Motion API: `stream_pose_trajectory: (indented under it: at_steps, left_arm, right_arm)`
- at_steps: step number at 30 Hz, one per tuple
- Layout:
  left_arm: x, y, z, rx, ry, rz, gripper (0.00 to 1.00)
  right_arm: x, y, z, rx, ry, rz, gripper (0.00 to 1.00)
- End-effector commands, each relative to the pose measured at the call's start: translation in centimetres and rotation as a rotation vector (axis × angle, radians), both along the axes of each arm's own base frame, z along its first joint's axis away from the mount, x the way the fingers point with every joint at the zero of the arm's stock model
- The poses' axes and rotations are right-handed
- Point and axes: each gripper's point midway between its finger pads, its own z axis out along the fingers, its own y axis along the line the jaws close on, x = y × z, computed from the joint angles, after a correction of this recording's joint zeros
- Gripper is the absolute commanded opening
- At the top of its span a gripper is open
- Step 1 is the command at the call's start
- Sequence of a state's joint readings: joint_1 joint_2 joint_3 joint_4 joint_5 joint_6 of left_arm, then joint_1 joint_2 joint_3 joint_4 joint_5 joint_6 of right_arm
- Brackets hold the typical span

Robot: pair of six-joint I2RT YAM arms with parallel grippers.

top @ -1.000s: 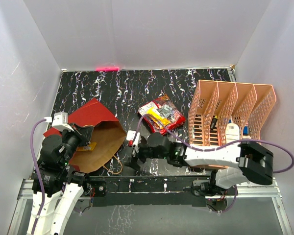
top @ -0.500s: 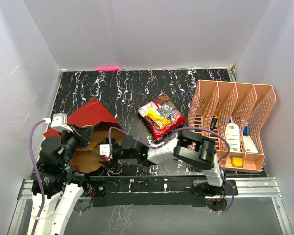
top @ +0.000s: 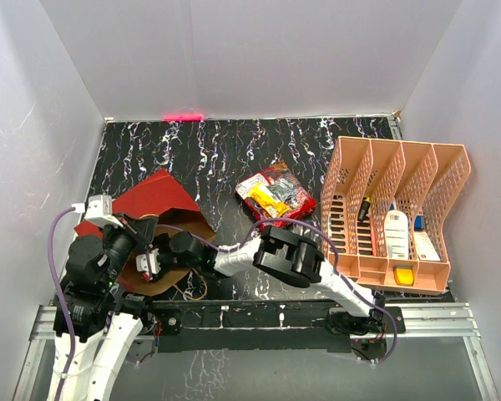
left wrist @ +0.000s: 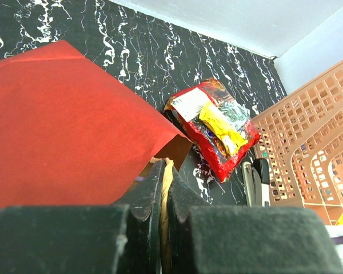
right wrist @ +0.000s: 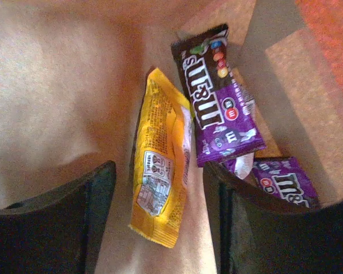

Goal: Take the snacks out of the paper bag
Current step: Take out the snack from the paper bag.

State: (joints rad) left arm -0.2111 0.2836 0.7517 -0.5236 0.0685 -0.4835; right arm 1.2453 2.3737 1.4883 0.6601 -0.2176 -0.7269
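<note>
The paper bag (top: 159, 196) lies on its side at the left of the counter (top: 234, 150), red panel up, its long axis running far-left to near-right and its brown mouth facing right. The left pincer (left wrist: 163, 191) is closed on a thin tan strip at the bag's mouth; cord or rim, I cannot tell. The right pincer (right wrist: 159, 171) is inside the bag, jaws apart, 1 on each side of a yellow packet (right wrist: 163, 125) whose long axis runs along the fingers; its small print is unreadable. Just right of it lies a purple packet (right wrist: 217, 97) with "M&M's" lettering along its slightly tilted length. A second purple packet (right wrist: 283, 182) with the same logo peeks from behind the right finger. With another mostly hidden under the first, that makes at least 4 snacks in the bag: 1 yellow, 3 purple. Outside, mid-counter, a red packet (top: 275, 200) lies diagonally with a yellow wrapper (left wrist: 220, 128) on top.
</note>
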Motion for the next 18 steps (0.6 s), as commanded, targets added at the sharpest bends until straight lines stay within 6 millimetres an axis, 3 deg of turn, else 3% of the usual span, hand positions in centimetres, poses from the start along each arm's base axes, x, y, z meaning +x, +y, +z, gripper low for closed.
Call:
stream_pose_trajectory:
  at_steps: [1,7,10,15,17,18]
  left_arm:
    - [0.0,-0.2,0.8,-0.011,-0.036,-0.009,0.00]
    - [0.1,-0.1,0.6,-0.009,-0.028,-0.007,0.00]
    - [0.2,-0.2,0.6,-0.008,-0.024,-0.007,0.00]
    - [0.4,-0.1,0.4,-0.005,-0.012,-0.004,0.00]
    - [0.5,-0.1,0.3,-0.004,-0.007,-0.002,0.00]
    - [0.5,-0.1,0.3,-0.003,-0.006,-0.001,0.00]
  right_arm:
    - [1.8,1.4,-0.5,-0.020,-0.046,-0.065,0.58]
    - [1.5,0.2,-1.3,-0.030,0.052,-0.105,0.25]
    - [1.4,-1.0,-0.5,-0.027,0.073,-0.132,0.08]
    - [0.1,-3.6,4.7,0.063,0.122,-0.128,0.07]
    - [-0.7,-4.9,5.0,0.061,0.171,-0.129,0.07]
    - [-1.0,-5.7,6.1,0.076,0.195,-0.135,0.07]
